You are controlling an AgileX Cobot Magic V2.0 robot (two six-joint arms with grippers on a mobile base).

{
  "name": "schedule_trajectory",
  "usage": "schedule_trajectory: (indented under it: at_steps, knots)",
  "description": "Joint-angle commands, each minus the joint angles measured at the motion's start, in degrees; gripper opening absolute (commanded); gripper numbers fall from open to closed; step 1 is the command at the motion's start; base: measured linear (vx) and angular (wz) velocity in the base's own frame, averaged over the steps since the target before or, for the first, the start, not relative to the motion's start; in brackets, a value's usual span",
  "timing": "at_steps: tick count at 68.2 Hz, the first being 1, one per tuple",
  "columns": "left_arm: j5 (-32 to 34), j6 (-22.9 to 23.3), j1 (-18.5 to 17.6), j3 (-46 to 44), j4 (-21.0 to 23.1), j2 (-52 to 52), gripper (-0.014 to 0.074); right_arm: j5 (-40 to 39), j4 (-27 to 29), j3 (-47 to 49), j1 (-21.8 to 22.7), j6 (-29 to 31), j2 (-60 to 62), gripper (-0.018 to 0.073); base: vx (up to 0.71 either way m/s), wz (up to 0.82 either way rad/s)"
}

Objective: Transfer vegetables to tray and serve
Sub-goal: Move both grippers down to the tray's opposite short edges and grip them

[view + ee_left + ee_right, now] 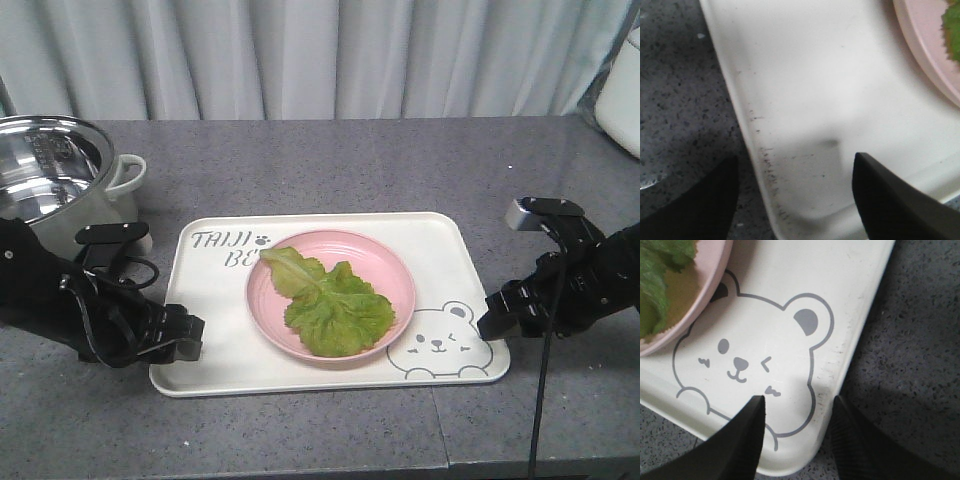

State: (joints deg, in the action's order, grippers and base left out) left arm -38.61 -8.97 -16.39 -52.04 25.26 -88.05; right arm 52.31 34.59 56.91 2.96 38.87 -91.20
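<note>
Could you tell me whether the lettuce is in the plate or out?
In: the lettuce lies flat inside the pink plate, which sits on the tray.

1 ea. — tray, plate, lettuce leaf, pot.

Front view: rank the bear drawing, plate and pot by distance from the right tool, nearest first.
1. Bear drawing, on the tray corner beside the right tool.
2. Plate, mid-tray.
3. Pot, far left.

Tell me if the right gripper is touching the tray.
Cannot tell. In the right wrist view the right gripper straddles the rim of the tray with open fingers, but no contact or gap shows plainly.
</note>
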Motion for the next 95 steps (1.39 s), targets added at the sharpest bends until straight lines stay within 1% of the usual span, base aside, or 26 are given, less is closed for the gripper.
schedule_trajectory:
  at_steps: [1,25,40,44,50,56,64,66,79,83,95]
  knots:
    - [1.1,-0.76,-0.03,-1.51,2.39,1.39,0.048,-0.91,1.79,1.73,0.32,0.7,1.81,0.0308,0.0,0.0]
    - [1.01,-0.77,-0.03,-1.51,2.39,1.39,0.048,-2.8,1.62,1.73,0.32,0.49,0.49,0.0308,0.0,0.0]
    - [0.96,-0.9,-0.03,-1.51,2.34,1.39,0.048,-1.47,1.75,1.73,0.32,0.31,-2.13,0.0308,0.0,0.0]
    - [0.7,-1.07,-0.03,-1.51,2.34,1.39,0.0468,-0.49,1.62,1.73,0.32,0.43,-2.19,0.0307,0.0,0.0]
    - [0.65,-1.45,-0.03,-1.51,2.34,1.39,0.0423,0.87,1.62,1.73,0.32,0.47,-2.19,0.0285,0.0,0.0]
    - [0.76,-1.45,-0.03,-1.51,2.34,1.39,0.0349,1.45,1.62,1.73,0.32,0.47,-2.19,0.0232,0.0,0.0]
    - [1.08,-1.45,-0.03,-1.51,2.34,1.39,0.0222,1.81,1.69,1.73,0.32,0.47,-2.19,0.0151,0.0,0.0]
    - [1.24,-1.45,-0.03,-1.51,2.34,1.39,0.0178,1.93,1.7,1.73,0.32,0.47,-2.19,0.0134,0.0,0.0]
    - [1.46,-1.45,-0.03,-1.51,2.34,1.39,-0.0004,2.32,1.7,1.73,0.32,0.47,-2.19,0.0011,0.0,0.0]
    - [1.51,-1.45,-0.03,-1.51,2.34,1.39,-0.0009,2.44,1.87,1.73,0.32,0.47,-2.19,-0.0013,0.0,0.0]
    - [1.51,-1.45,-0.03,-1.51,2.28,2.35,-0.0008,3.32,2.25,1.73,0.32,0.47,-1.83,-0.0008,0.0,0.0]
